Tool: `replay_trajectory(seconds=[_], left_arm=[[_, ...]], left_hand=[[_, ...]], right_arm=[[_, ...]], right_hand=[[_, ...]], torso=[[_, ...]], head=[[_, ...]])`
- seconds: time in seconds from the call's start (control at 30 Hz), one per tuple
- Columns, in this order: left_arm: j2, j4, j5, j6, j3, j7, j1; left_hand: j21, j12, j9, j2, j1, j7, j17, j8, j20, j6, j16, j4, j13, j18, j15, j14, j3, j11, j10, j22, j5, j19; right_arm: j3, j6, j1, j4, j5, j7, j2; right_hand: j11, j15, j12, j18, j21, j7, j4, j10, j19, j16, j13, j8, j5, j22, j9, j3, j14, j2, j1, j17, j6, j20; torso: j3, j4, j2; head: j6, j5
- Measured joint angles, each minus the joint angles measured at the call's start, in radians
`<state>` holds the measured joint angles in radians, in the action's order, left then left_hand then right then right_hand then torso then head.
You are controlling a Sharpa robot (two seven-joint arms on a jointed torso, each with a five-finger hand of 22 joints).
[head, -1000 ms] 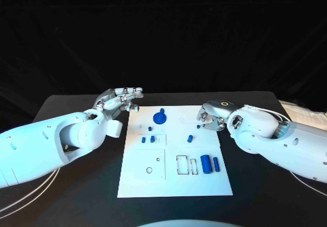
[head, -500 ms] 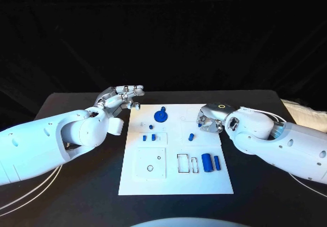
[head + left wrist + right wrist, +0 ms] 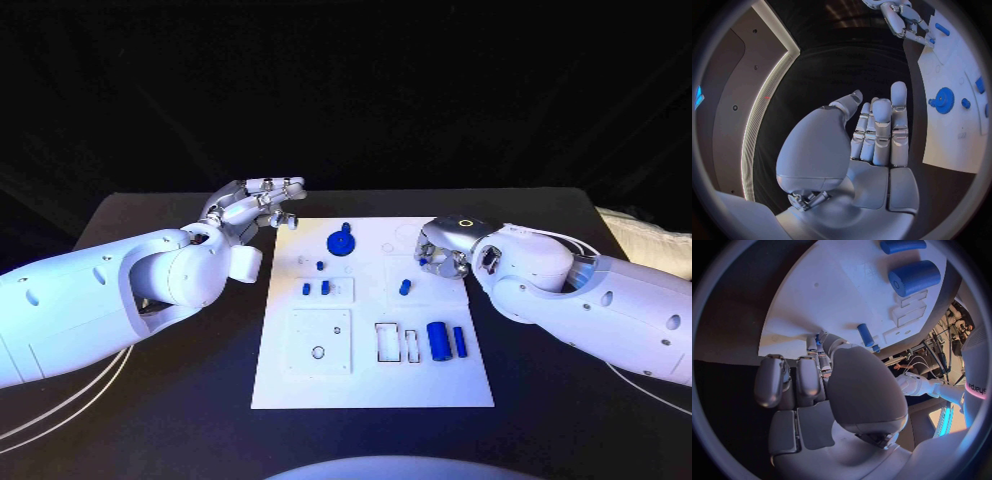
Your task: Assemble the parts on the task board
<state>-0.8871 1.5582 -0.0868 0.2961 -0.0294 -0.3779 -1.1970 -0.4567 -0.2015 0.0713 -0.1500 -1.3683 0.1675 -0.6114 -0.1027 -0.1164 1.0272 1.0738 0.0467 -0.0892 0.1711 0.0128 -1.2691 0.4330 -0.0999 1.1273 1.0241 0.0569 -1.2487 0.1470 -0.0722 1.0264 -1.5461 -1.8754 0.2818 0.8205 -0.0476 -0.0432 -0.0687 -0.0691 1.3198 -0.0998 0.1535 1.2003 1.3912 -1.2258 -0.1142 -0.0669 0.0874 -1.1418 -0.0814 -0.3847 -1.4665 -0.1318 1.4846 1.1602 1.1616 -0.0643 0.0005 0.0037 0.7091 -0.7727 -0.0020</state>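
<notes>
Early on: most parts lie loose on task board [image 3: 372, 390] incl. gear [image 3: 340, 243], big cylinder [image 3: 436, 340]; left hand [image 3: 257, 203] fingers spread, empty; right hand [image 3: 440, 255] prob. pinching small blue piece [image 3: 424, 261] at board's right edge.

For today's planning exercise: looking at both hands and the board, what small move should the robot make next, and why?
Probably lift the right hand slightly off the task board. Its fingertips appear to pinch a small blue part at the board's right edge, so it likely needs clearance before being carried anywhere. The left hand hovers open beside the board, holding nothing.
</notes>
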Motion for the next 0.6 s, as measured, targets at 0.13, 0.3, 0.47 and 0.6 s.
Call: replay_trajectory(seconds=[0.13,0.3,0.47,0.6], left_arm=[[0.000,0.000,0.000,0.000,0.000,0.001,0.000],[0.000,0.000,-0.001,0.000,0.000,0.001,0.000],[0.001,0.000,-0.001,0.001,0.000,0.002,0.000],[0.001,-0.002,-0.001,0.001,0.000,0.003,0.000]], left_hand=[[0.004,0.000,0.000,0.005,-0.005,0.000,0.001,0.000,0.000,0.000,0.000,-0.002,0.000,0.000,0.004,0.004,-0.002,0.000,0.000,-0.002,0.000,0.000],[0.004,-0.001,-0.001,0.005,-0.005,0.000,0.000,0.000,0.000,0.000,0.000,-0.003,0.000,0.000,0.004,0.004,-0.003,0.000,0.000,-0.002,0.000,0.000],[0.004,-0.004,-0.001,0.009,-0.009,0.002,-0.017,0.000,0.000,-0.002,0.006,-0.003,0.000,0.000,0.004,0.004,-0.003,0.000,0.000,-0.003,0.000,0.000],[0.004,-0.004,-0.001,0.009,-0.009,0.004,-0.017,0.000,0.000,-0.004,0.006,-0.005,0.000,0.000,0.004,0.004,-0.005,0.000,0.000,-0.003,0.000,0.000]], right_arm=[[0.000,0.000,0.000,0.003,0.000,0.000,-0.003],[-0.001,-0.003,0.000,0.004,0.001,0.002,-0.005],[-0.003,-0.017,-0.002,0.003,0.002,0.005,-0.005],[-0.005,-0.039,-0.006,-0.004,0.002,0.009,0.000]], right_hand=[[0.005,0.000,0.000,0.000,0.000,0.001,-0.012,0.020,0.000,0.000,0.007,-0.001,-0.006,-0.005,-0.001,-0.022,0.000,0.011,0.000,0.001,0.019,0.000],[0.001,0.000,0.000,0.000,0.000,-0.001,-0.044,0.043,0.006,-0.006,0.018,-0.007,-0.028,-0.016,-0.009,-0.076,0.000,0.022,0.005,0.008,0.030,-0.006],[-0.004,0.004,0.000,0.000,0.005,-0.005,-0.067,0.047,0.006,-0.010,0.026,-0.007,-0.034,-0.020,-0.010,-0.110,0.003,0.024,0.005,0.009,0.035,-0.006],[-0.004,0.008,0.002,0.000,0.005,-0.005,-0.072,0.047,0.009,-0.010,0.027,-0.007,-0.034,-0.022,-0.013,-0.115,0.000,0.024,0.005,0.008,0.037,-0.009]], torso=[[-0.0003,-0.0001,0.000],[-0.0007,0.0000,-0.001],[-0.0007,0.0000,-0.001],[-0.0006,0.0001,-0.001]], head=[[-0.002,0.000],[-0.004,-0.001],[-0.004,-0.001],[-0.005,-0.002]])
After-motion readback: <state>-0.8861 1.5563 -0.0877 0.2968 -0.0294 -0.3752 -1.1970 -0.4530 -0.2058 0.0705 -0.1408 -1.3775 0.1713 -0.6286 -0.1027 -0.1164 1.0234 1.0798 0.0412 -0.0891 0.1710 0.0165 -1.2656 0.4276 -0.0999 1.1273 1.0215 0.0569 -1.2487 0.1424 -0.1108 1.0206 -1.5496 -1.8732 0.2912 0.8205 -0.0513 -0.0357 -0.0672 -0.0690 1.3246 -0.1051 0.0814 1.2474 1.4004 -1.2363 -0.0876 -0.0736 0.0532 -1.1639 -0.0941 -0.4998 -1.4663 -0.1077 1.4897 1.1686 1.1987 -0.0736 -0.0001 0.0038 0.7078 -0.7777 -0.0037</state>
